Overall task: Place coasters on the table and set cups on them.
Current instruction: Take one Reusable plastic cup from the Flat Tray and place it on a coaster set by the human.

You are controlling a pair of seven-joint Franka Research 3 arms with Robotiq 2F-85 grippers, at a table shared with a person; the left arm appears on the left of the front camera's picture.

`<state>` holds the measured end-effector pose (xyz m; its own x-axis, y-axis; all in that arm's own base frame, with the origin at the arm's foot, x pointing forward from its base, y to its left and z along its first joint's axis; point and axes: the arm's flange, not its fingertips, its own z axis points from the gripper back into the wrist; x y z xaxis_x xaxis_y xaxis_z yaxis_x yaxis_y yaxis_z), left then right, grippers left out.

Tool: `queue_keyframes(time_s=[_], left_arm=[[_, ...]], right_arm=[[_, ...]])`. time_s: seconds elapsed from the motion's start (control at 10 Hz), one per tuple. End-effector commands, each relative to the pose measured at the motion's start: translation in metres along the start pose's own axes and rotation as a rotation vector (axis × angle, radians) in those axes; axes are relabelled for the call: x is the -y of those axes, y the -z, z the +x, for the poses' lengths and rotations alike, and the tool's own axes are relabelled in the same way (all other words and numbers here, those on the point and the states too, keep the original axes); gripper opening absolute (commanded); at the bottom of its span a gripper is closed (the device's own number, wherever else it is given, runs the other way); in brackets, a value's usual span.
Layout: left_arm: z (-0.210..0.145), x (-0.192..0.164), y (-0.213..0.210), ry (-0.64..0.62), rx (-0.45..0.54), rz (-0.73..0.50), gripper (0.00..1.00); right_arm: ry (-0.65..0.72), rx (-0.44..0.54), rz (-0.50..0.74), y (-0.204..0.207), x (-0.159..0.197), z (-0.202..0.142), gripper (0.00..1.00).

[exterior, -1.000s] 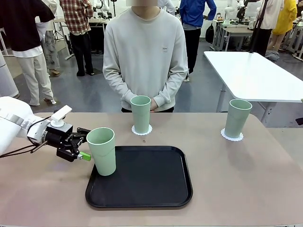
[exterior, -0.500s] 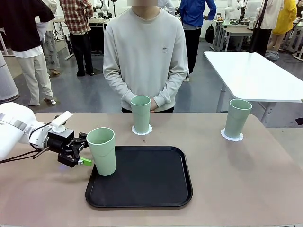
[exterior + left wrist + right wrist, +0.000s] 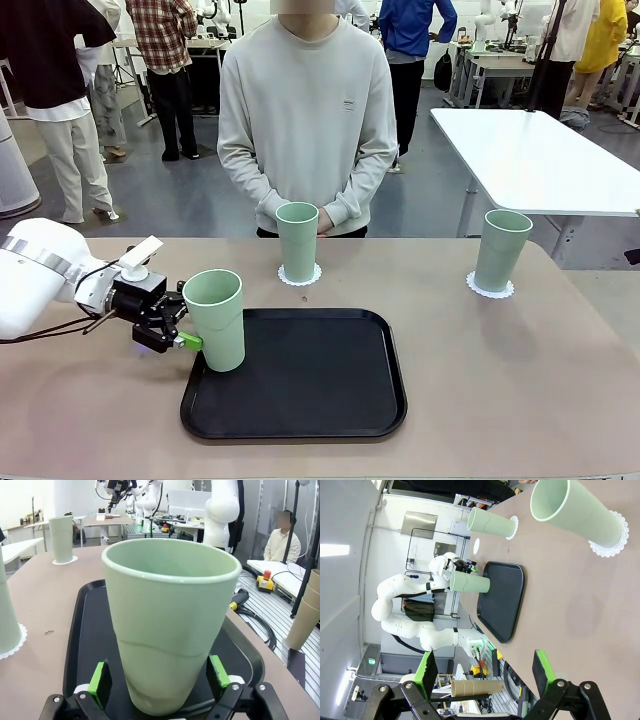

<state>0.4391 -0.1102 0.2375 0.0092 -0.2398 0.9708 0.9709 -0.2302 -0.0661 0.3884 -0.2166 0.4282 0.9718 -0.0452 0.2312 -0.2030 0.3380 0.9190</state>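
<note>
— What did your matte beige-pink table [image 3: 520, 380] carry?
— Your smooth black rounded tray [image 3: 300, 385], a tapered mint plastic cup [image 3: 215, 320] on its left edge. Two cups [image 3: 297, 240] stood on lacy coasters [image 3: 300, 275].
— Your left gripper [image 3: 185, 325]?
— Jaws wide, straddling that cup's base, gripping nothing.
— Right gripper [image 3: 482, 672]?
— Open, empty.

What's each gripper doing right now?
Left gripper: open, fingers on either side of the cup on the tray.
Right gripper: open, empty.
</note>
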Motion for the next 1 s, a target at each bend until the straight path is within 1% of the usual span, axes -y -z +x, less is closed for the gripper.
queue_keyframes(time_s=[0.0, 0.6, 0.7, 0.8, 0.9], left_arm=[[-0.003, -0.005, 0.011, 0.049, 0.023, -0.011, 1.00], [-0.002, -0.006, 0.033, 0.073, 0.013, -0.066, 1.00], [-0.002, -0.006, 0.034, 0.075, 0.010, -0.071, 0.96], [-0.003, -0.006, 0.032, 0.090, 0.005, -0.078, 0.40], [-0.003, -0.006, 0.030, 0.091, 0.003, -0.076, 0.36]], right_arm=[[-0.002, 0.000, 0.000, 0.000, -0.001, 0.000, 1.00], [-0.002, 0.000, 0.000, 0.000, -0.001, 0.000, 1.00], [-0.002, 0.000, 0.000, 0.000, -0.001, 0.000, 1.00], [-0.002, 0.000, 0.000, 0.000, -0.001, 0.000, 1.00], [-0.002, 0.000, 0.000, 0.000, -0.001, 0.000, 1.00]])
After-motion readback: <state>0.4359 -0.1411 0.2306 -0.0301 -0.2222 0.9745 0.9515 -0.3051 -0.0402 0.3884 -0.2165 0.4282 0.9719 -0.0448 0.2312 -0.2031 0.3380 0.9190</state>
